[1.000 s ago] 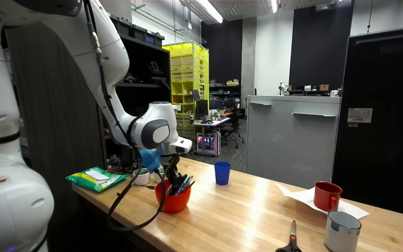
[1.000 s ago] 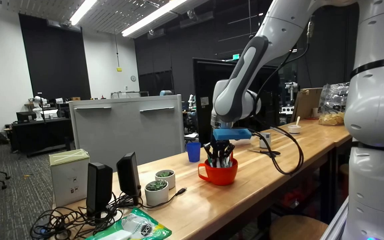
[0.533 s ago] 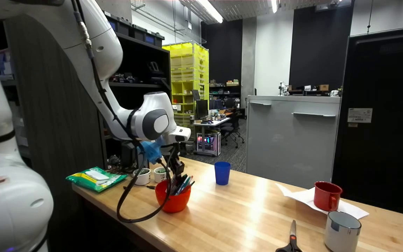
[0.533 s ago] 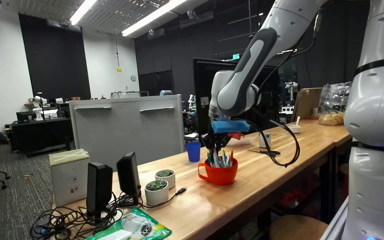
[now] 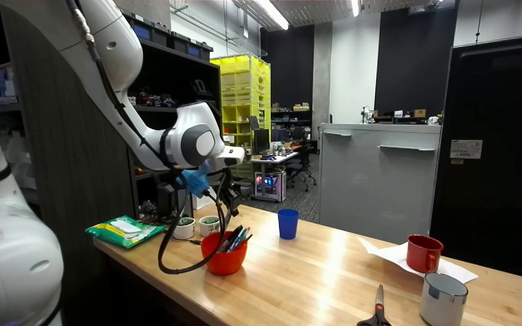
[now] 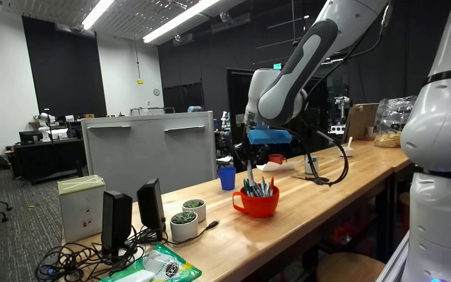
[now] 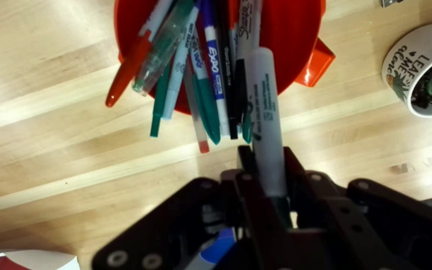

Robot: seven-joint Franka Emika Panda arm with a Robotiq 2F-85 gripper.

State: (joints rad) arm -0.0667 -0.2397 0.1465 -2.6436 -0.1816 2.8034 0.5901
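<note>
My gripper [image 7: 266, 153] is shut on a white marker [image 7: 264, 108], its fingers pressing from both sides near a dark green end. In both exterior views the gripper [image 6: 249, 159] is above a red-orange cup [image 6: 260, 206] with a handle. The held marker [image 6: 250, 174] hangs down from it, slightly tilted. Whether its lower end is clear of the cup I cannot tell. Several pens and markers [image 7: 210, 63] lean in the cup, with green, red, blue and black parts.
A blue cup [image 5: 287, 224] stands behind the red-orange one. Two potted succulents [image 6: 184, 228] and black speakers [image 6: 116, 219] with tangled cables are nearby. Farther along the table are scissors [image 5: 379, 310], a red mug [image 5: 424, 254] on paper and a white mug [image 5: 443, 302]. A green packet [image 5: 125, 231] lies at the table edge.
The gripper has risen from among the pens, drawing the white marker upward with it. The arm has lifted and shifted back slightly. The red-orange cup has stayed in place.
</note>
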